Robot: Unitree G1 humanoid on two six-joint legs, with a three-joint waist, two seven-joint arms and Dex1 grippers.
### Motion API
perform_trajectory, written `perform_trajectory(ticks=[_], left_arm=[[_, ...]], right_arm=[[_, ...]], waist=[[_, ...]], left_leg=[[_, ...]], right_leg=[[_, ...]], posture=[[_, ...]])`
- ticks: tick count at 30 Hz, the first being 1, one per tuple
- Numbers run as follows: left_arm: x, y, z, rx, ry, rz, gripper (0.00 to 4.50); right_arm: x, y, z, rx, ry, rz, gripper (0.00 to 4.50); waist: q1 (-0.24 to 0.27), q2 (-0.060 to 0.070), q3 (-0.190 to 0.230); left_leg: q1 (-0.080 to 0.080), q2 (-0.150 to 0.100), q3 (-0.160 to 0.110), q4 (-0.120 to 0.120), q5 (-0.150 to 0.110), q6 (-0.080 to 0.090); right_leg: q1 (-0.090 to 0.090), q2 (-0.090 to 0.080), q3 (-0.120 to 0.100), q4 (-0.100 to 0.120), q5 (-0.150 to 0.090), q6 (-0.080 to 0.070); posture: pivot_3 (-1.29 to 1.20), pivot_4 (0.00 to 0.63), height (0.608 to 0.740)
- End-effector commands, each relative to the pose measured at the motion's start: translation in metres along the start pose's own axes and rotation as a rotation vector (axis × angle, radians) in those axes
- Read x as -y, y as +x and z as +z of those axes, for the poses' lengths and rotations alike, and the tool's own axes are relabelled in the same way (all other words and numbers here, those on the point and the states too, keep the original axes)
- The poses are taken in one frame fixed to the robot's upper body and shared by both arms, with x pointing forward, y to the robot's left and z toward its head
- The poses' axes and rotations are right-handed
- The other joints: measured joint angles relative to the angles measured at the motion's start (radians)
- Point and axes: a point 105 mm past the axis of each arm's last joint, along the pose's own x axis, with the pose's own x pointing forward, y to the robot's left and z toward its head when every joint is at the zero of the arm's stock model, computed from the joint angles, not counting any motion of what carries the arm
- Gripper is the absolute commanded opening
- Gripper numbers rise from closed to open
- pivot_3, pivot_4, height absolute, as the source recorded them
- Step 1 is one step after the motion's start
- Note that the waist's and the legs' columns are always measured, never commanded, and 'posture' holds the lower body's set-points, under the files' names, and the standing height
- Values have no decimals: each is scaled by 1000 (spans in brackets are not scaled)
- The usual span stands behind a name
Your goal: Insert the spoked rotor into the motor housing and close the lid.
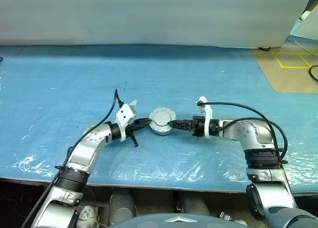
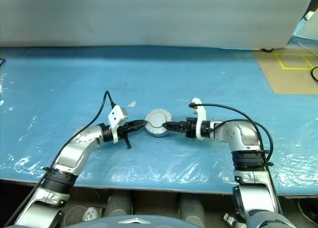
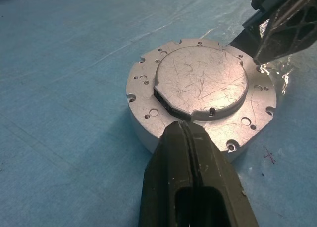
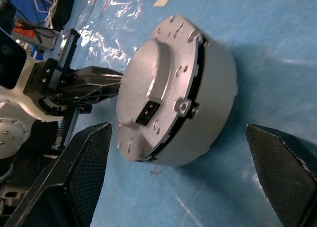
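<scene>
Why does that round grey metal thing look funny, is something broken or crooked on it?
Nothing looks broken. The round grey metal motor housing sits flat on the blue plastic-covered table with its plain grey disc lid slightly raised on top, a dark gap showing along one edge. Only fine scratches mark the lid.

Left gripper [image 1: 145,122]: fingers pressed together, tips at the motor housing [image 1: 161,121] on its left edge, arm reaching in from the left. Right gripper [image 4: 181,180]: fingers spread wide either side of the housing, forearm near level, reaching from the right
</scene>
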Motion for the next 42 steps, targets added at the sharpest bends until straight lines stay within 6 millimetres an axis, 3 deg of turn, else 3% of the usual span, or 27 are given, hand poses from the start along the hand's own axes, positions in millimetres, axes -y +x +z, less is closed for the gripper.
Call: perform_trajectory(ticks=[1,4,12,16,22,27,30,32,37,42], left_arm=[[3,-1,-9,-30,-20,-1,0],[2,-1,-8,-29,-19,3,0],[0,-3,-8,-28,-18,13,0],[1,-2,-7,-25,-18,14,0],[-7,-2,2,29,-29,57,0],[-38,-11,35,235,-105,239,0],[-60,-26,53,384,-236,347,0],[-64,-33,59,450,-317,356,0],[-62,-42,54,513,-465,361,0],[-73,-70,48,755,-725,429,0]], right_arm=[[-17,8,3,47,69,84,4479],[-19,15,7,89,130,97,4479],[-18,15,13,146,210,111,1994],[-17,14,16,153,207,100,1156],[-26,17,16,133,207,137,1157],[-29,18,16,137,185,149,1157],[-35,20,30,204,212,195,1157],[-38,19,42,269,237,223,1157],[-41,14,66,410,289,272,1157],[-53,14,74,476,298,326,1157]], waist=[[-1,0,0],[-1,0,0],[-2,1,0],[2,1,0],[1,1,0],[0,1,0],[-2,1,1],[-4,1,1],[2,1,1],[2,1,1]], left_leg=[[0,0,0,0,0,0],[0,0,0,0,0,0],[1,0,1,-1,0,0],[1,-1,1,-1,0,0],[1,0,1,-2,0,0],[-2,0,1,-2,0,0],[-5,0,1,-1,0,0],[-6,0,1,-1,0,0],[-10,0,1,-2,0,0],[-11,0,0,-4,0,-1]], right_leg=[[0,0,0,0,0,0],[0,0,0,0,0,0],[-1,0,0,0,0,0],[0,0,0,0,0,0],[0,0,0,0,0,0],[-3,0,0,0,0,0],[-6,0,0,0,0,0],[-7,1,0,0,0,0],[-9,0,-1,-1,2,2],[-9,0,-2,-1,2,3]], posture=[[0,150,740],[0,150,740],[0,150,740],[0,150,740],[0,150,740],[0,150,740],[0,150,740],[0,150,740],[0,150,740],[0,150,740]])
